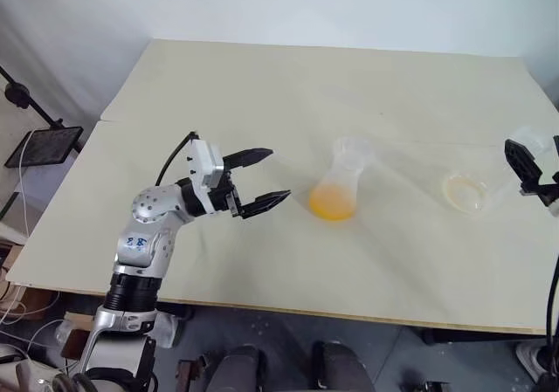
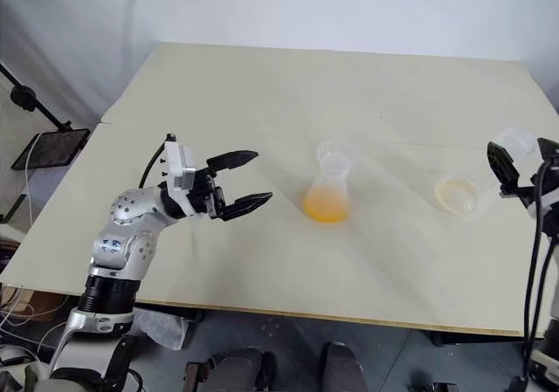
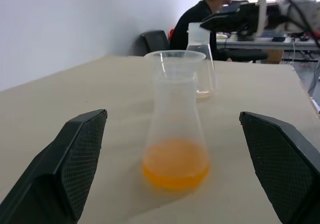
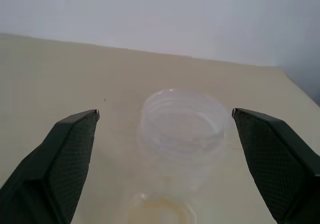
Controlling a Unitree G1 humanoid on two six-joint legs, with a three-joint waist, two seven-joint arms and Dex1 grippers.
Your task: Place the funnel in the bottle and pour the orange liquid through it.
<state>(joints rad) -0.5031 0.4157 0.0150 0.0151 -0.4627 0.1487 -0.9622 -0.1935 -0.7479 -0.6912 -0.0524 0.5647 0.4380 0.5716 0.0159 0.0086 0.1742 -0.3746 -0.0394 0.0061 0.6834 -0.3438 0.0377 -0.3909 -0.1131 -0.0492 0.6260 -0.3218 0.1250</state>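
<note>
On beige table [image 1: 262, 104], unlabelled bottle [image 1: 336, 187] holding funnel [image 1: 351, 150], orange liquid [image 1: 332, 203], both end effectors released, left [image 1: 258, 182], right [image 1: 534, 175].

The bottle [image 1: 334, 187] is stood upright near the middle of the table [image 1: 262, 104], with the funnel [image 1: 353, 150] seated in its neck and the orange liquid [image 1: 332, 203] pooled in its base. The larger flask [image 1: 472, 187] is placed at 3 o'clock of it, well apart. A person [image 3: 205, 12] is seated beyond the table.
</note>
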